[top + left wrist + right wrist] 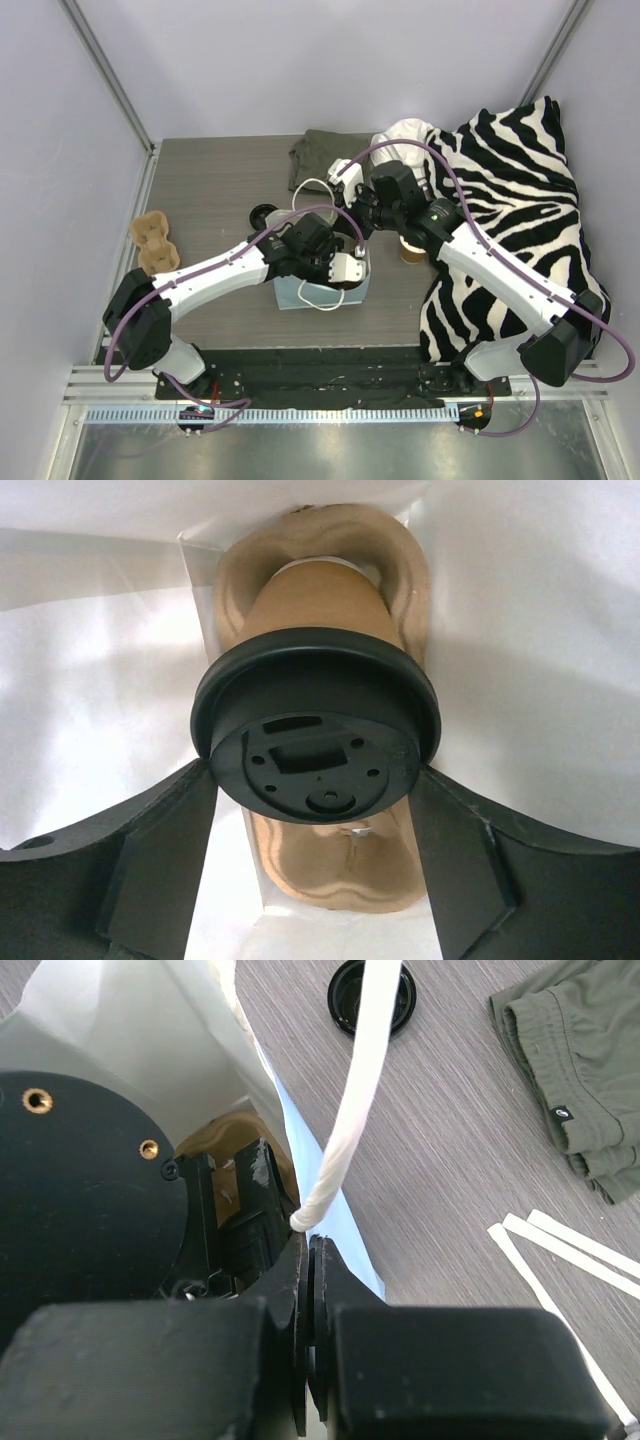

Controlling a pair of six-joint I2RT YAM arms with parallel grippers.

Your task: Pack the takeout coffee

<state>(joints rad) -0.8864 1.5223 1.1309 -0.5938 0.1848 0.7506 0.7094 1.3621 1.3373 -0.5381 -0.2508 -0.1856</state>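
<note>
The takeout coffee (315,730), a tan cup with a black lid, stands inside the blue paper bag (300,293), seated in a brown pulp carrier (330,865) on the bag's floor. My left gripper (345,268) reaches down into the bag, and its fingers (170,860) are open on either side of the lid. My right gripper (358,222) is shut on the bag's far rim (345,1245), right beside the white rope handle (360,1080). In the top view the left gripper hides the coffee.
A lidless tan cup (410,250) stands right of the bag. A loose black lid (263,213) lies left of it. Pulp carriers (155,245) sit at the left edge, an olive garment (320,155) at the back, and a zebra cloth (510,190) on the right.
</note>
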